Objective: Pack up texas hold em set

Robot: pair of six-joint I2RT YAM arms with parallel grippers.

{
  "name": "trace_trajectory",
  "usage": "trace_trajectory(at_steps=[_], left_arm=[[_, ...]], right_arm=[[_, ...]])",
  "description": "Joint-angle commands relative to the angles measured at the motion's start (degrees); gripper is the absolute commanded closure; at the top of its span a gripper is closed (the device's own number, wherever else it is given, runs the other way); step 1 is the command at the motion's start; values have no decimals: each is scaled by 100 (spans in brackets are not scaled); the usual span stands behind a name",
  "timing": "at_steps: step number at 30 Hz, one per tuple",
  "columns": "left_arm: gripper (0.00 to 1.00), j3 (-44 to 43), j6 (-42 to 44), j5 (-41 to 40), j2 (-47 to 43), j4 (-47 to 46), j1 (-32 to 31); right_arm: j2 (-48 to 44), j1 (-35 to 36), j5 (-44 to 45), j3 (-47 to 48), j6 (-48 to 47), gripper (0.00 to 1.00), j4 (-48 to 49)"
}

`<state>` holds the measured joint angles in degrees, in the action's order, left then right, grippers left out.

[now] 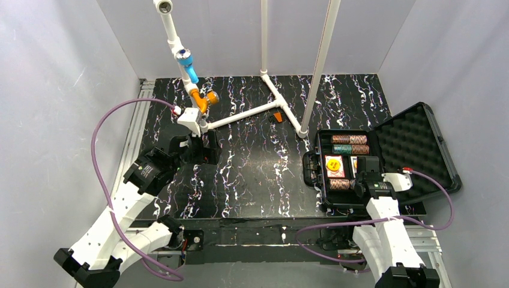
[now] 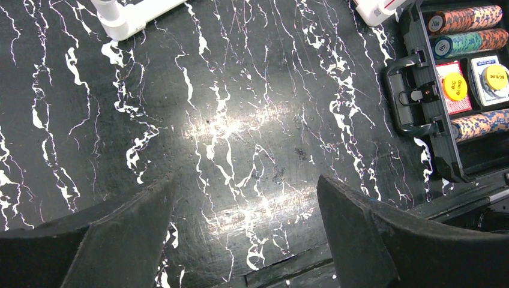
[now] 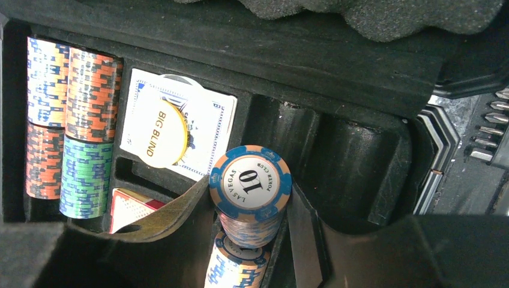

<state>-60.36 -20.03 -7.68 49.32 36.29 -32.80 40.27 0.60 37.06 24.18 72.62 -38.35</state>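
Note:
The black foam-lined case (image 1: pixel 322 135) lies open at the right of the table, lid (image 1: pixel 414 144) leaning back. Rows of reddish-brown and teal chips (image 3: pixel 90 96) fill its far slots. Two card decks (image 3: pixel 213 120) (image 3: pixel 132 210) sit in the middle, a yellow Big Blind button (image 3: pixel 159 132) on one. My right gripper (image 3: pixel 251 198) is shut on a short blue-and-tan chip stack (image 3: pixel 251 180) marked 10, above a near slot where another stack (image 3: pixel 237 264) lies. My left gripper (image 2: pixel 245 180) hangs open over bare tabletop left of the case (image 2: pixel 447 156), nothing between its fingers.
A white pipe frame (image 1: pixel 264 108) with blue and orange fittings (image 1: pixel 198 90) stands across the back of the black marbled table (image 1: pixel 258 174). A small orange piece (image 1: pixel 277 116) lies beside it. Purple cables loop off both arms. Grey walls close in on three sides.

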Motion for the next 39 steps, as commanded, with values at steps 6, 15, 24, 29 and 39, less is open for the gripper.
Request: trace_trajectory(at_steps=[6, 15, 24, 29, 39], left_arm=[[15, 160, -44, 166, -105, -6, -8], [15, 260, -89, 211, -157, -68, -7], [15, 397, -174, 333, -93, -256, -7], [16, 514, -211, 564, -70, -421, -11], [17, 663, -186, 1188, -56, -694, -16]], right_arm=[[622, -447, -725, 195, -747, 93, 684], [1250, -1288, -1777, 198, -1533, 93, 1081], [1680, -1458, -2481, 146, -1769, 99, 1123], [1584, -1458, -2685, 87, -1677, 99, 1048], [1482, -1458, -3035, 42, -1562, 97, 912]])
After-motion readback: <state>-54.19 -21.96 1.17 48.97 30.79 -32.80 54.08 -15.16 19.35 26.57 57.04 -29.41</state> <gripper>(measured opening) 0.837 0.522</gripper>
